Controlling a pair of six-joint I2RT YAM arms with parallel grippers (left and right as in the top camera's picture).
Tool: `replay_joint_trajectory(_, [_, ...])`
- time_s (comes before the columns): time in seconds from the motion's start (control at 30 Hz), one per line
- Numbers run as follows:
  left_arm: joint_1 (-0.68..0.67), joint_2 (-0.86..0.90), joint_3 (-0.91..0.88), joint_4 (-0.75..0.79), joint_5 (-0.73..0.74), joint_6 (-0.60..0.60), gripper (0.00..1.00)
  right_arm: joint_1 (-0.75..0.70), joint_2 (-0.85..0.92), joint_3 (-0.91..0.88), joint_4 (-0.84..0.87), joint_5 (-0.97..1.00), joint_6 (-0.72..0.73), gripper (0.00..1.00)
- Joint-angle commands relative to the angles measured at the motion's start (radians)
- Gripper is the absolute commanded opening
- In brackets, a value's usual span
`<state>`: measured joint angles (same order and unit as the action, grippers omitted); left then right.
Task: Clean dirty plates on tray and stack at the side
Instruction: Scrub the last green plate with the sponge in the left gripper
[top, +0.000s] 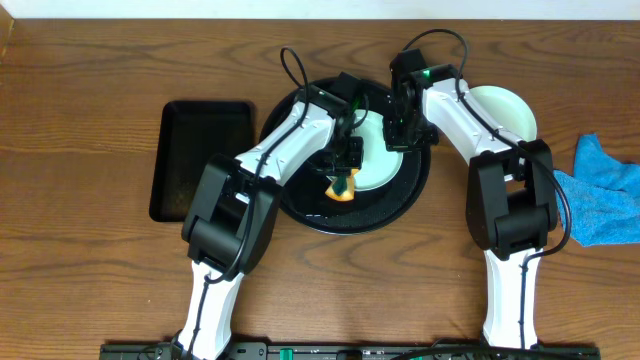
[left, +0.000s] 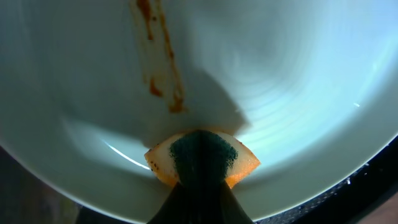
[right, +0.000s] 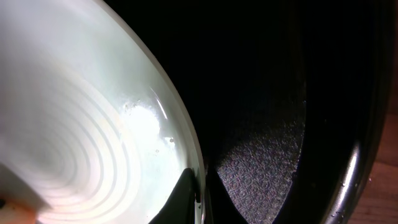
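Note:
A pale mint plate (top: 378, 168) lies on the round black tray (top: 322, 214). In the left wrist view this plate (left: 292, 74) fills the frame, with a brownish smear (left: 163, 68) running down it. My left gripper (top: 346, 172) (left: 200, 190) is shut on an orange sponge (top: 342, 190) (left: 245, 165) with a green scouring face, held just above the plate near its rim. My right gripper (top: 402, 133) (right: 200, 198) is shut on the plate's rim (right: 186, 134), one finger inside and one outside, over the tray's floor (right: 264, 155). A second pale plate (top: 505, 106) sits on the table right of the tray.
A smaller rectangular black tray (top: 200, 160) lies left of the round one. A crumpled blue cloth (top: 605, 195) rests at the table's right edge. Both arms cross over the round tray from the front.

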<state>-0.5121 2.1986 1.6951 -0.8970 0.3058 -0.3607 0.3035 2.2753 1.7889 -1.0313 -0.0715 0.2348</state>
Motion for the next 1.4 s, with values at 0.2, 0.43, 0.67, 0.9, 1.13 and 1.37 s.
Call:
replay_joint_trajectory(0.2, [0.07, 0.046, -0.002, 0.006, 0.081, -0.023, 0.07, 0.008, 0.018, -0.018, -0.012, -0.011, 0.003, 0.01])
replay_joint_trajectory(0.43, [0.071, 0.076, -0.002, 0.084, 0.166, -0.024, 0.07, 0.008, 0.018, -0.018, -0.012, -0.011, 0.003, 0.01])
replay_joint_trajectory(0.67, [0.071, 0.076, -0.002, 0.135, 0.166, -0.042, 0.08, 0.008, 0.018, -0.018, -0.013, -0.011, 0.003, 0.01])
replay_joint_trajectory(0.9, [0.072, 0.093, -0.002, 0.159, 0.152, -0.045, 0.07, 0.008, 0.018, -0.018, -0.016, -0.011, 0.003, 0.01])
replay_joint_trajectory(1.13, [0.105, 0.119, -0.002, 0.188, 0.15, -0.045, 0.07, 0.008, 0.018, -0.018, -0.016, -0.011, 0.003, 0.01])
replay_joint_trajectory(1.37, [0.125, 0.119, -0.002, 0.241, 0.13, -0.045, 0.08, 0.009, 0.018, -0.018, -0.016, -0.011, 0.003, 0.01])
